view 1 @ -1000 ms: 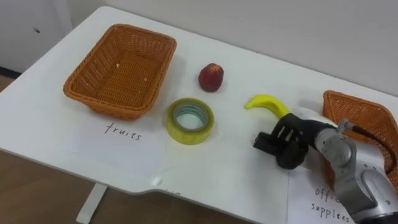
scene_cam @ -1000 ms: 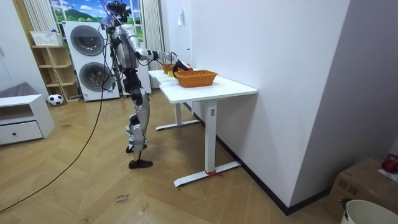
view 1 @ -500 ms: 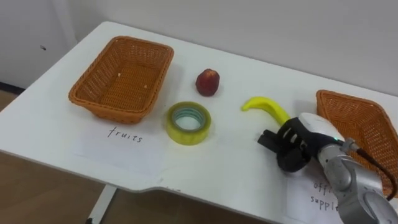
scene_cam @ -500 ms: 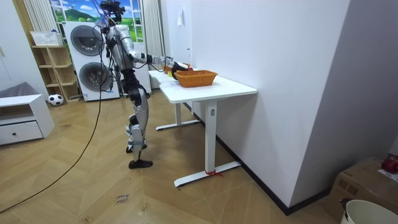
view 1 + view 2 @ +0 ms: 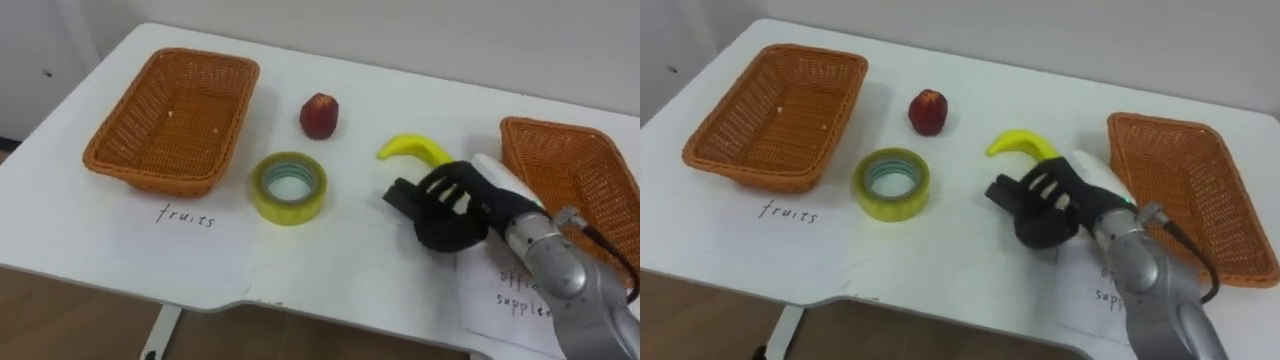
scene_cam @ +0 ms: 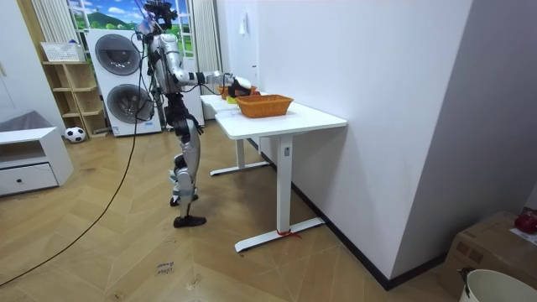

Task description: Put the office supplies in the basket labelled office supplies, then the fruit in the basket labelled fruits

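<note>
Wicker basket marked fruits [image 5: 170,115] sits at the left of the white table [image 5: 350,75], a second wicker basket [image 5: 565,170] at the right. Between them lie a red apple [image 5: 319,115], a yellow tape roll [image 5: 289,187] and a banana [image 5: 405,148]. The right hand [image 5: 455,215] is by the banana's near end, not gripping it.

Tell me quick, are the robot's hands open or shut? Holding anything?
Right hand: mostly shut, fingers curled by the banana, holding nothing.
Left hand: cannot be told.
</note>
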